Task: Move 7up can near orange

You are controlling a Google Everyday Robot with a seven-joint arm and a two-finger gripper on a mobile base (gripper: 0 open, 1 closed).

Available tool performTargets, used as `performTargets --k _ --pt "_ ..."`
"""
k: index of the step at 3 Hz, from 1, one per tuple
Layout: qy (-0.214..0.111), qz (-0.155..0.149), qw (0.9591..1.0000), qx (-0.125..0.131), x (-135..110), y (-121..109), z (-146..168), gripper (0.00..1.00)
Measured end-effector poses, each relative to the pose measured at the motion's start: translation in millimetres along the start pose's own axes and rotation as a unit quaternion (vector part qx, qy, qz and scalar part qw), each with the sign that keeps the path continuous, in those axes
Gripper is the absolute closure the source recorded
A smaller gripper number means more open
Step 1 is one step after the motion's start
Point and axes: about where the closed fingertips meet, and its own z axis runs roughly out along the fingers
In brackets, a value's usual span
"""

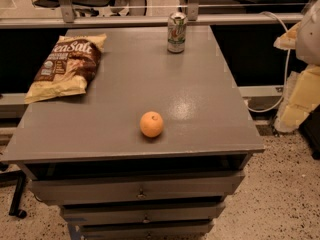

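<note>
- Gripper [299, 91]: pale yellow, at the right edge of the view, off the side of the table [200, 84] and touching nothing on it. It is wide open.
- 7up can [177, 32]: upright at the table's far edge, well apart from the gripper, to its left and further back in the view.
- Orange [151, 124]: near the table's front edge, left of the gripper and nearer the camera than it, well apart from it.
- Can and orange are well apart, with bare grey tabletop between them; the can is the nearer of the two to the gripper's height in the view.
- Chip bag [65, 66]: lies flat at the far-left side, farthest from the gripper.
- Drawers [140, 189]: below the tabletop, shut.
- White cable [286, 69]: hangs just left of the gripper.
</note>
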Motion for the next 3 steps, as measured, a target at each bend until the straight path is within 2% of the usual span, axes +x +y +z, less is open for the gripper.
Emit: performTargets --k 1,2,3 --pt "0.000 0.000 1.0000 0.000 0.0 0.0 0.0 0.00" --pt "-0.012 0.004 0.9999 0.011 -3.1 -5.9 2.6 0.00" --pt "-0.051 -0.002 0.9984 0.025 -13.6 -25.0 29.0 0.00"
